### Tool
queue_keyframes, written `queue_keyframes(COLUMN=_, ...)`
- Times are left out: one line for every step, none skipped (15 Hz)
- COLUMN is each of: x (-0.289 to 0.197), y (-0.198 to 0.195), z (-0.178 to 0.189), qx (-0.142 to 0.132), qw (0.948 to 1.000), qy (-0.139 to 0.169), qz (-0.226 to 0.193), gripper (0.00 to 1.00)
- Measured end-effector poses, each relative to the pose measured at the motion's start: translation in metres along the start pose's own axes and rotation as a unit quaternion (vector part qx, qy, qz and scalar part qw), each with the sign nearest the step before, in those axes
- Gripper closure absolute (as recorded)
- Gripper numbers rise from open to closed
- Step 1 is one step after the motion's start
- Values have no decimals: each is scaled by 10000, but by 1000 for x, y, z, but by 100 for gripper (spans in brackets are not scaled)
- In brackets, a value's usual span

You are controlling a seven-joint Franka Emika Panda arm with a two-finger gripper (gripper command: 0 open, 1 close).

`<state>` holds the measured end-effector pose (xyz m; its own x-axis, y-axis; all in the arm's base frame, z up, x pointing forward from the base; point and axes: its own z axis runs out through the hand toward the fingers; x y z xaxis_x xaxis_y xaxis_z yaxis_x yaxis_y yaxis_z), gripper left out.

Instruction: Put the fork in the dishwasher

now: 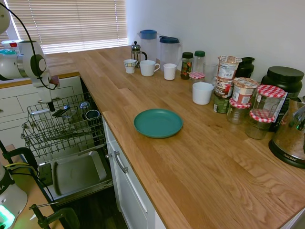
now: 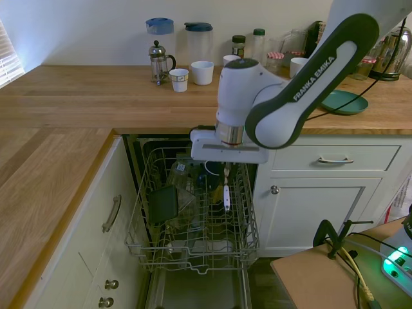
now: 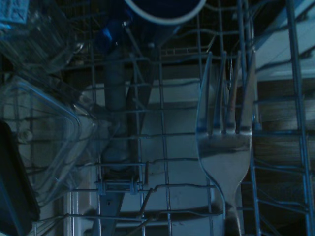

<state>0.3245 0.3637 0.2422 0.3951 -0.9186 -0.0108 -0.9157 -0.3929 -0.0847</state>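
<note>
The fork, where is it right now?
The fork hangs upright from the tool, over the dishwasher's wire rack, tines down.

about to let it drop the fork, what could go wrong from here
The fork hangs tines-down over the wire rack of the dishwasher. Released here, it might slip through the open grid.

It could also knock the clear container or the mug close by.

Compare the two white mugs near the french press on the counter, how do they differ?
The patterned mug is smaller and carries a dark band of print near its rim; the plain mug is larger, wider and unmarked. The patterned mug stands closer to the french press. Both are white, upright and on the wooden counter.
</note>
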Motion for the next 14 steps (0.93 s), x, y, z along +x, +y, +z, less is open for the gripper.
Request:
queue_keyframes(x=-2, y=4, z=14, qx=-7, qw=10000, qy=6, qz=27, gripper=100)
queue_keyframes(x=0, y=6, z=27, qx=-21, qw=10000, qy=17, qz=63, gripper=100)
queue_keyframes(x=4, y=7, z=40, qx=-30, qw=9999, qy=33, qz=93, gripper=100)
queue_keyframes(x=8, y=7, z=52, qx=-31, qw=9999, qy=53, qz=119, gripper=100)
queue_keyframes(x=12, y=7, z=62, qx=-43, qw=9999, qy=69, qz=147, gripper=100)
queue_keyframes(x=15, y=5, z=71, qx=-61, qw=9998, qy=69, qz=166, gripper=100)
queue_keyframes(x=16, y=2, z=80, qx=-73, qw=9998, qy=59, qz=170, gripper=100)
queue_keyframes(x=17, y=-1, z=87, qx=-96, qw=9998, qy=49, qz=179, gripper=100)
queue_keyframes(x=17, y=-3, z=95, qx=-126, qw=9997, qy=36, qz=192, gripper=100)
queue_keyframes(x=17, y=-6, z=101, qx=-159, qw=9997, qy=28, qz=207, gripper=100)
queue_keyframes(x=18, y=-8, z=106, qx=-180, qw=9995, qy=13, qz=252, gripper=100)
queue_keyframes(x=20, y=-12, z=111, qx=-183, qw=9994, qy=30, qz=276, gripper=100)
queue_keyframes(x=21, y=-15, z=114, qx=-184, qw=9994, qy=46, qz=287, gripper=100)
queue_keyframes(x=20, y=-16, z=117, qx=-198, qw=9994, qy=48, qz=278, gripper=100)
